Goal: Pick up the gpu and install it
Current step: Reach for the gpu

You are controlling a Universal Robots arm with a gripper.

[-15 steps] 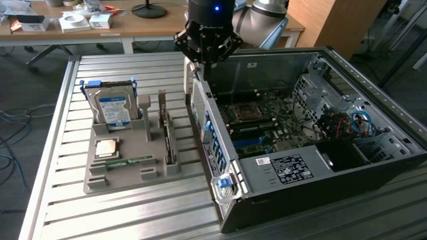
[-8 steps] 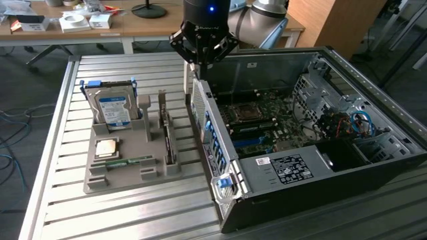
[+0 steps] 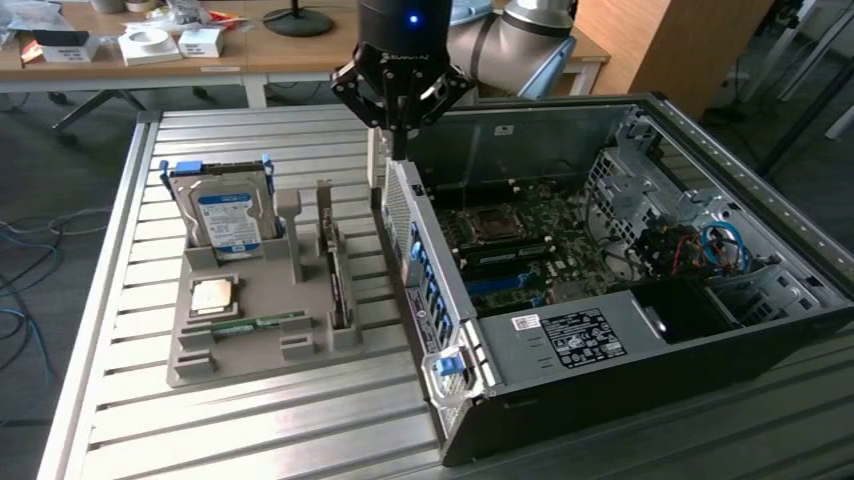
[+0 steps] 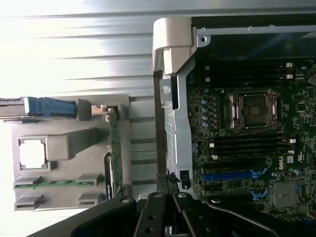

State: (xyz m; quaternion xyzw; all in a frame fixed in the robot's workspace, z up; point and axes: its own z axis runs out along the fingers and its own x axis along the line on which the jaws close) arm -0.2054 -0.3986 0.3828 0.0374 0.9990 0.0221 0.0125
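Hovering with my pincer (image 3: 398, 150) pinched shut and empty, gpu (image 3: 336, 270) not yet picked.
It hangs above the rear wall of the open computer case (image 3: 424, 262); the gpu stands on edge in the grey holder (image 3: 254, 292) just beside that wall. I judge this the approach step: taking the card calls for opened jaws lined along its upper edge.
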